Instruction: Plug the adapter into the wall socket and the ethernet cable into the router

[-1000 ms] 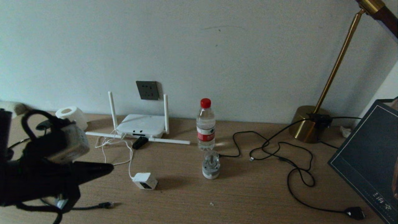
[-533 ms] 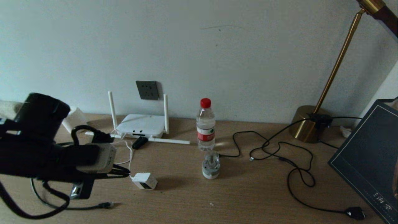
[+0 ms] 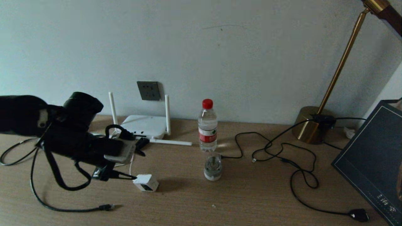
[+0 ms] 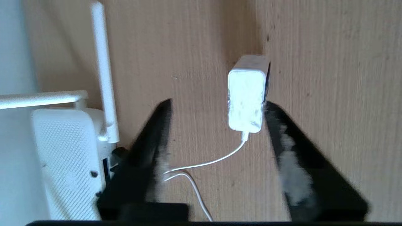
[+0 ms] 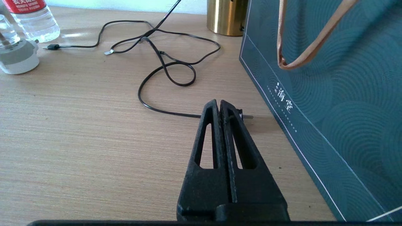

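The left pincer (image 4: 216, 108) hangs spread wide just over the adapter (image 3: 146, 182), at lower left of centre in the head view, gripping nothing. The adapter lies on the counter (image 3: 251, 194), its cord running back to the router (image 3: 143, 126) under the socket (image 3: 149, 90). The right pincer (image 5: 220, 105) rests closed and empty.

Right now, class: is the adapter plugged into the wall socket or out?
Out. The adapter lies on the desk, below the wall socket, whose holes are bare.
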You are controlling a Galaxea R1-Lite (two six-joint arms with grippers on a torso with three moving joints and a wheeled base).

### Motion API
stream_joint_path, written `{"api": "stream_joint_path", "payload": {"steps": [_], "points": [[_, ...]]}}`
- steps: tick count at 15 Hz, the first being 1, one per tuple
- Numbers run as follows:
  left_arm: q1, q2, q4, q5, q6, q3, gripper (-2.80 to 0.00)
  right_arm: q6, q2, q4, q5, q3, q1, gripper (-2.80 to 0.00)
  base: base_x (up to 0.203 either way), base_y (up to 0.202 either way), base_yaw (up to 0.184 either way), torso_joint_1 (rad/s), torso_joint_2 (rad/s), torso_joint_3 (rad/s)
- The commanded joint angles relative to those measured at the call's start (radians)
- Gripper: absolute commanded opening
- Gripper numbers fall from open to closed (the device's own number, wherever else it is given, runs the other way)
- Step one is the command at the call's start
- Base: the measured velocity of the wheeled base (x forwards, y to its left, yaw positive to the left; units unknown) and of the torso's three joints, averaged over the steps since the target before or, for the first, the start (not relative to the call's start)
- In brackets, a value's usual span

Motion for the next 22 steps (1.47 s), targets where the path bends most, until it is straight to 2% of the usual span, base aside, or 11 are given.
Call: {"api": "stream_joint_path", "payload": {"steps": [1, 3, 5, 7, 11, 14, 22], "points": [[0.000, 0.042, 0.058, 0.016, 0.012, -0.059, 0.00, 0.000, 0.001, 0.000, 0.000, 0.000, 0.000, -2.80, 0.000, 0.000, 0.000, 0.000, 0.00, 0.000], [-0.006, 0.054, 0.191, 0.071, 0.014, -0.121, 0.00, 0.000, 0.001, 0.000, 0.000, 0.000, 0.000, -2.80, 0.000, 0.000, 0.000, 0.000, 0.00, 0.000], [-0.013, 0.100, 0.229, 0.091, 0.014, -0.140, 0.00, 0.000, 0.001, 0.000, 0.000, 0.000, 0.000, -2.80, 0.000, 0.000, 0.000, 0.000, 0.00, 0.000], [-0.026, 0.137, 0.231, 0.092, -0.005, -0.146, 0.00, 0.000, 0.001, 0.000, 0.000, 0.000, 0.000, -2.80, 0.000, 0.000, 0.000, 0.000, 0.00, 0.000], [-0.076, 0.192, 0.236, 0.093, -0.082, -0.198, 0.00, 0.000, 0.001, 0.000, 0.000, 0.000, 0.000, -2.80, 0.000, 0.000, 0.000, 0.000, 0.00, 0.000], [-0.093, 0.213, 0.239, 0.094, -0.110, -0.219, 0.00, 0.000, 0.001, 0.000, 0.000, 0.000, 0.000, -2.80, 0.000, 0.000, 0.000, 0.000, 0.00, 0.000], [-0.091, 0.220, 0.239, 0.108, -0.120, -0.195, 0.00, 0.000, 0.001, 0.000, 0.000, 0.000, 0.000, -2.80, 0.000, 0.000, 0.000, 0.000, 0.00, 0.000]]}}
